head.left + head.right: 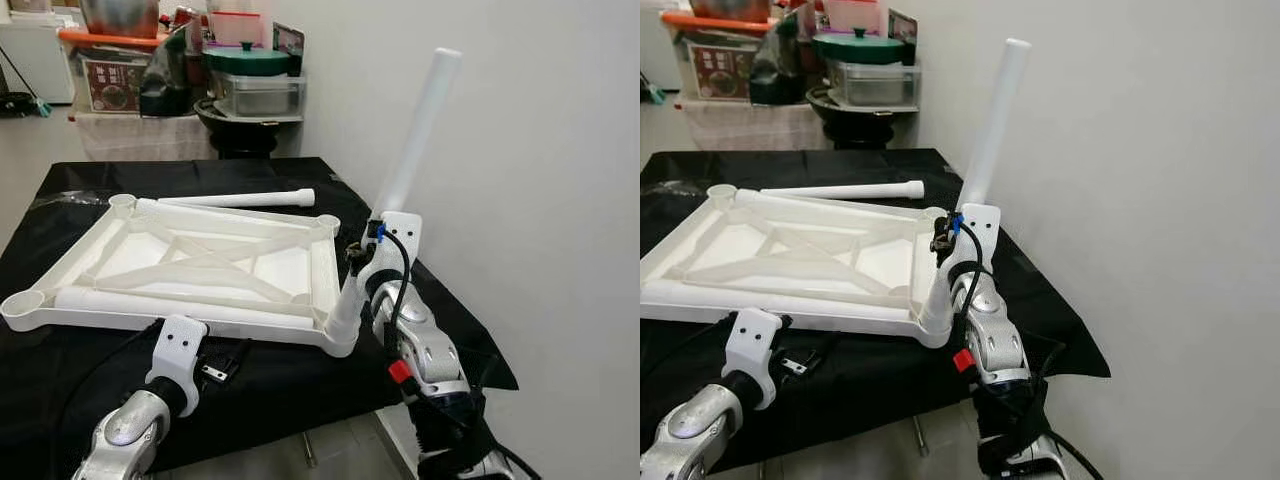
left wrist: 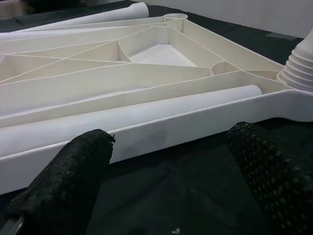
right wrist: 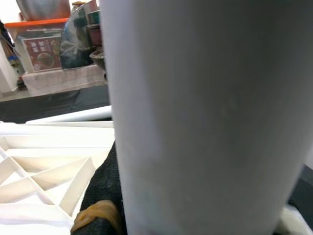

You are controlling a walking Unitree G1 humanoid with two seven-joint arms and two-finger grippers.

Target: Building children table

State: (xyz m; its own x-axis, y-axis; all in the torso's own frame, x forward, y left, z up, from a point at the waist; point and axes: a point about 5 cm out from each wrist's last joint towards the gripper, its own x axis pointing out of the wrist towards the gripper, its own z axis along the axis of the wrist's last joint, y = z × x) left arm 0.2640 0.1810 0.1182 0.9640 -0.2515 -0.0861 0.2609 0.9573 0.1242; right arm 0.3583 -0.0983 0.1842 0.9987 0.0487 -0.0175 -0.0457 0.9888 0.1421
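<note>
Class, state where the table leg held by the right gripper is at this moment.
In the left eye view the table leg stands tilted at the near right corner of the upturned tabletop, its lower end at the corner socket, gripped by the right gripper.

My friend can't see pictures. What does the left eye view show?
The robot's right gripper holds a white table leg upright at the near right corner socket of an upside-down white tabletop on black cloth. Other legs lie loose on it; the open left gripper waits at the near edge.
</note>
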